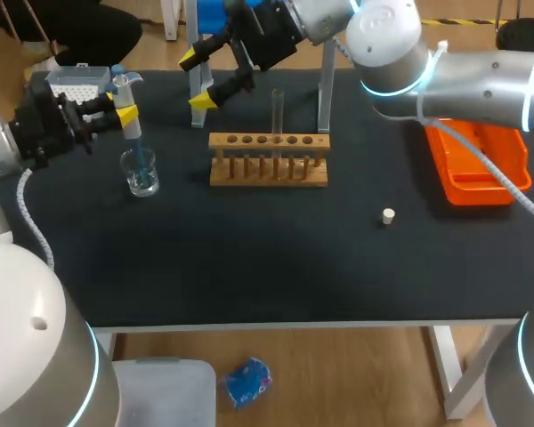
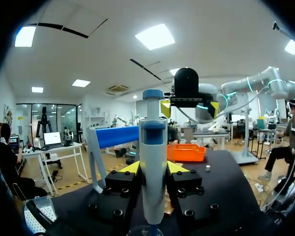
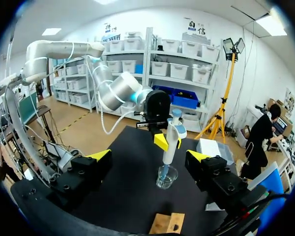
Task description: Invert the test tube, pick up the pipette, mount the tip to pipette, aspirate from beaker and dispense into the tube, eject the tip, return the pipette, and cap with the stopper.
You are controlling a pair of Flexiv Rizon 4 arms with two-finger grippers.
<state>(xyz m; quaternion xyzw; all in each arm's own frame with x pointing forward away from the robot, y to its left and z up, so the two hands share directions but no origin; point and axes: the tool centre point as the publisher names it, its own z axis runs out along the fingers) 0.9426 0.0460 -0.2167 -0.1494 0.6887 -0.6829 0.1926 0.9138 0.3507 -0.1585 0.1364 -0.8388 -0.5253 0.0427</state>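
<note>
Orange tray point(image 1: 503, 153) at table point(image 1: 249, 258) right edge.

Bright, even light comes from above; in the left wrist view the white ceiling panels point(image 2: 156, 36) glow blown-out. The dark matte table point(image 1: 276, 258) carries only soft, faint shadows. A pale sheen lies on the right arm point(image 1: 485, 80), and the beaker point(image 1: 141, 175) glints.

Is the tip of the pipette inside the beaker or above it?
Inside: the pipette, held upright by the left gripper, has its tip below the rim of the beaker.
</note>
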